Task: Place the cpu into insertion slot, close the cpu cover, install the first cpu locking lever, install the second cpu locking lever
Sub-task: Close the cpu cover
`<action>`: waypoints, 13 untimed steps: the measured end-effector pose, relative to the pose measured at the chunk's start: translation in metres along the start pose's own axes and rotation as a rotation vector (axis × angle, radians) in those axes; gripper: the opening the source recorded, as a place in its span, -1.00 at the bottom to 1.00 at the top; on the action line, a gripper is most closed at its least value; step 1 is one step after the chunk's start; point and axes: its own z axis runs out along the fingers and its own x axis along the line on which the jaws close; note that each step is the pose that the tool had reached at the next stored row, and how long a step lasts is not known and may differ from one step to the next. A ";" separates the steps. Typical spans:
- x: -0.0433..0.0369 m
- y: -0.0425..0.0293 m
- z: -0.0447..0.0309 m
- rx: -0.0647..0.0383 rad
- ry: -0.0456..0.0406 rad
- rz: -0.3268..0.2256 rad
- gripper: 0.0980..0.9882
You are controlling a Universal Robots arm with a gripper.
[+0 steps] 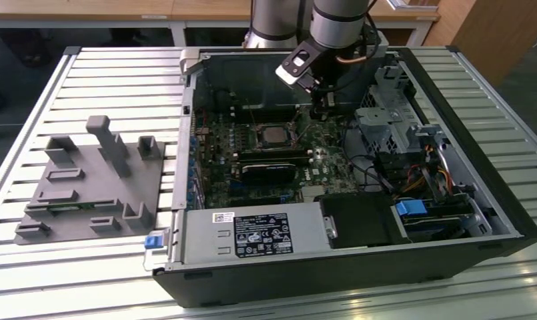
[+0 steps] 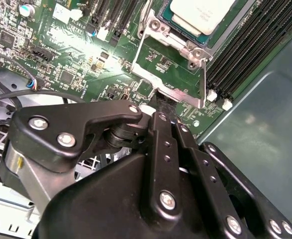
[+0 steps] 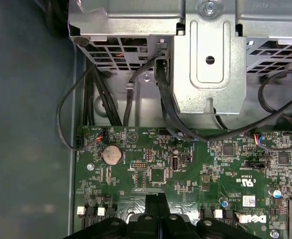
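The cpu, a flat chip with a pale silver top, lies in the insertion slot on the green board, and it also shows mid-board in the exterior view. The silvery cpu cover stands open, on the gripper's side of the chip. I cannot tell whether the thin lever rods along the socket are latched. My gripper is shut with nothing visible between its fingers. Its tip is at the open cover's free edge, away from the chip. From the exterior view it hangs just to that view's right of the cpu. The closed fingers point at the board.
Black memory slots run beside the socket, with the case wall beyond them. A silver drive cage and black cables stand close to the arm. A power supply fills the case's front. A grey fixture lies on the slatted table.
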 end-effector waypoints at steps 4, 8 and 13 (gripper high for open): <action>0.0000 -0.0010 0.0000 0.000 0.0000 0.000 -0.98; 0.0000 -0.0019 -0.0001 0.000 -0.0001 0.000 -0.98; 0.0000 -0.0043 -0.0002 0.000 0.0000 0.000 -0.98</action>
